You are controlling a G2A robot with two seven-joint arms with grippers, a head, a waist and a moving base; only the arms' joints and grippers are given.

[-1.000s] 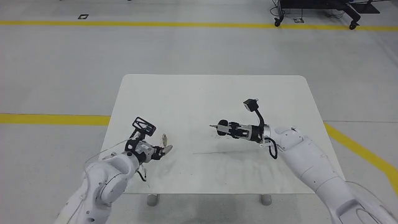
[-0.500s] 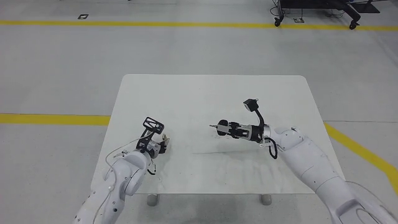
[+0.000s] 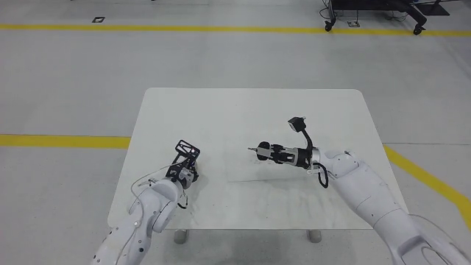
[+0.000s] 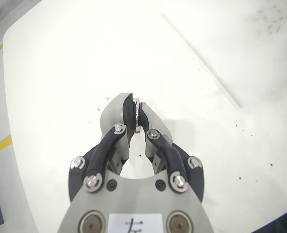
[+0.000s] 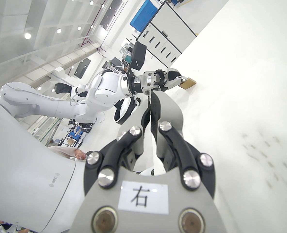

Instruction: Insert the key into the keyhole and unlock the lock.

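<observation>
My left gripper (image 3: 190, 171) (image 4: 136, 101) is at the table's near left, shut on the silver shackle (image 4: 136, 117) of a small brass padlock (image 5: 188, 83). The lock's body rests on the white table (image 3: 294, 110), mostly hidden under the fingers in the left wrist view. My right gripper (image 3: 262, 150) (image 5: 150, 103) is over the table's middle, shut on a small key (image 3: 253, 149) whose tip points left toward the padlock. A clear gap separates key and lock. The right wrist view shows the left gripper (image 5: 178, 78) farther off with the lock.
A thin seam (image 4: 201, 61) crosses the tabletop between the arms. Faint scuff marks (image 4: 272, 20) lie on the surface near the right arm. The table's left edge (image 3: 131, 154) is close to the left arm. The far half of the table is bare.
The left arm has turned its wrist and shifted slightly right, so the gripper now covers the padlock from above. The right arm and key have not moved.
</observation>
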